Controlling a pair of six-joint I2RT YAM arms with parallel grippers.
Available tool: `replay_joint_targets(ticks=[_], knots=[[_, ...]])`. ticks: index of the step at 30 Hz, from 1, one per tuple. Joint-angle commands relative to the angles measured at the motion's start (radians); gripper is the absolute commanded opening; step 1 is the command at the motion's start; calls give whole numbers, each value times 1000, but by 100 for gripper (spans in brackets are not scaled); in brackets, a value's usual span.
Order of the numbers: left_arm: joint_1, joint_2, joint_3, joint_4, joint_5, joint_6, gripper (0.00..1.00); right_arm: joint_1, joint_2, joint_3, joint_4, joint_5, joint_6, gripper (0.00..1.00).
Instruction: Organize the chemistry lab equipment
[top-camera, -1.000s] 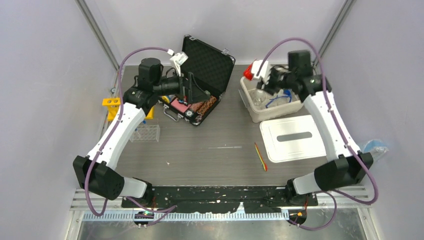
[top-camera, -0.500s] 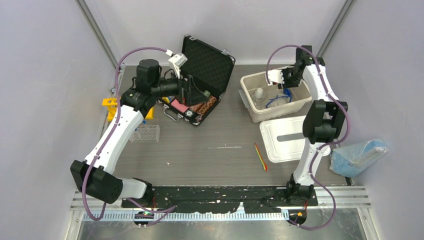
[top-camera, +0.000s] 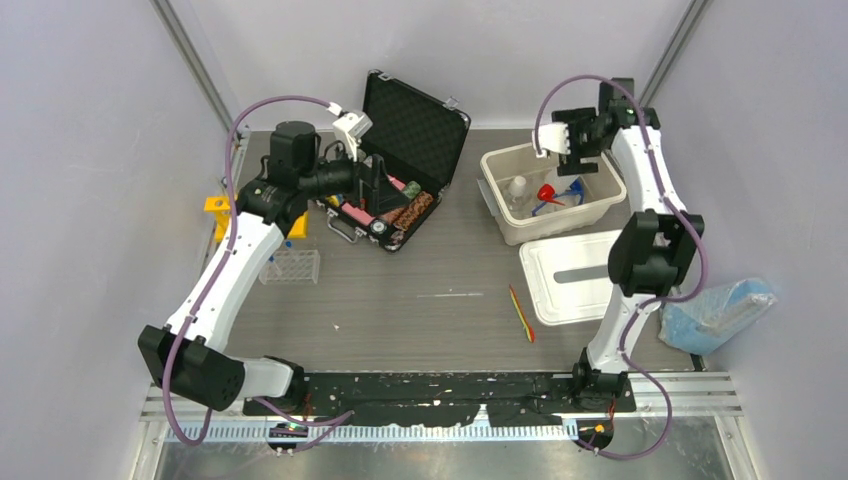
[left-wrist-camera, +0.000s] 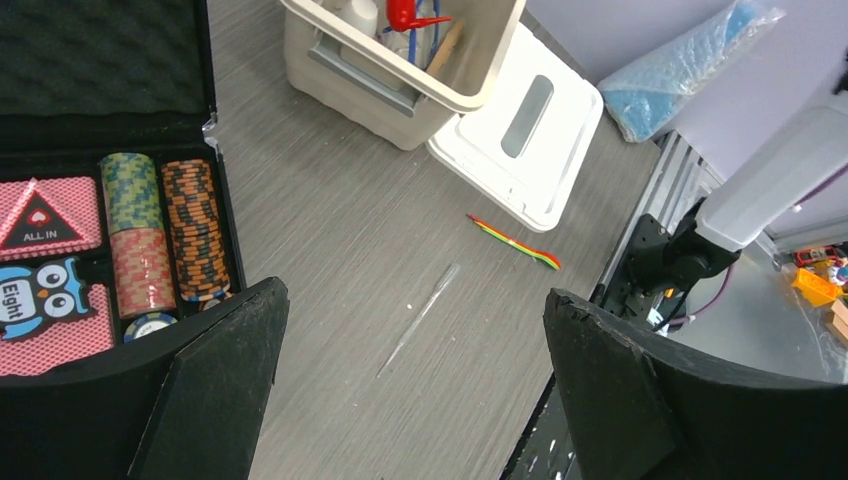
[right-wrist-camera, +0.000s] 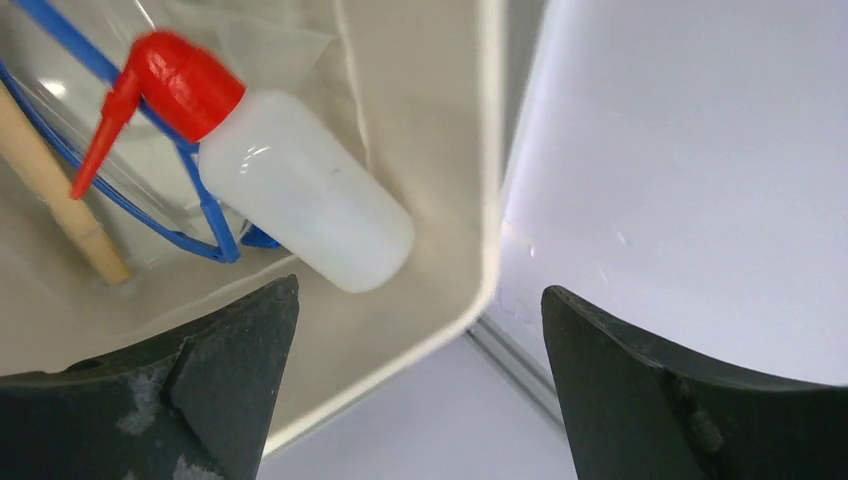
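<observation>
Right wrist view only: the red-capped white squeeze bottle (right-wrist-camera: 300, 185) lies on its side in the beige bin (right-wrist-camera: 490, 150). It is under the right gripper (right-wrist-camera: 418, 290), toward its left finger, cap pointing away from the fingers. The bottle rests over the blue goggles (right-wrist-camera: 205, 215), with a wooden clamp (right-wrist-camera: 50, 190) further out on the same side. From the top view the bottle's red cap and part of its white body show.

Right gripper jaws are spread wide with nothing between them. They hang above the bin's far corner, and the bin wall runs between the two fingers. The right arm stands tall, elbow high, forearm reaching to the back.

Left wrist view adds a spatula (left-wrist-camera: 515, 243) and a clear thin stick (left-wrist-camera: 420, 318) on the table, ahead of the left gripper (left-wrist-camera: 415, 295). Poker chips (left-wrist-camera: 160, 230) lie by its left finger.

Left gripper jaws are also apart and empty, over the black case (top-camera: 400, 130). The left arm is stretched forward, wrist level. The yellow tube rack (top-camera: 222, 205) and clear tube rack (top-camera: 290, 265) sit behind that gripper, beside the forearm.
</observation>
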Motion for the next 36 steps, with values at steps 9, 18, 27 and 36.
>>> replay_joint_targets(ticks=[9, 18, 27, 36], knots=[[10, -32, -26, -39, -72, 47, 100, 171, -551, -285, -328, -202, 930, 76], [10, -53, -88, -20, -65, 11, 100, 397, -723, -733, -276, -102, 1228, 57], [10, -80, -118, -7, -80, 0, 100, 537, -700, -925, 0, 57, 1605, 48], [12, -84, -140, 16, -81, -19, 100, 632, -657, -970, 81, 297, 1820, 47]])
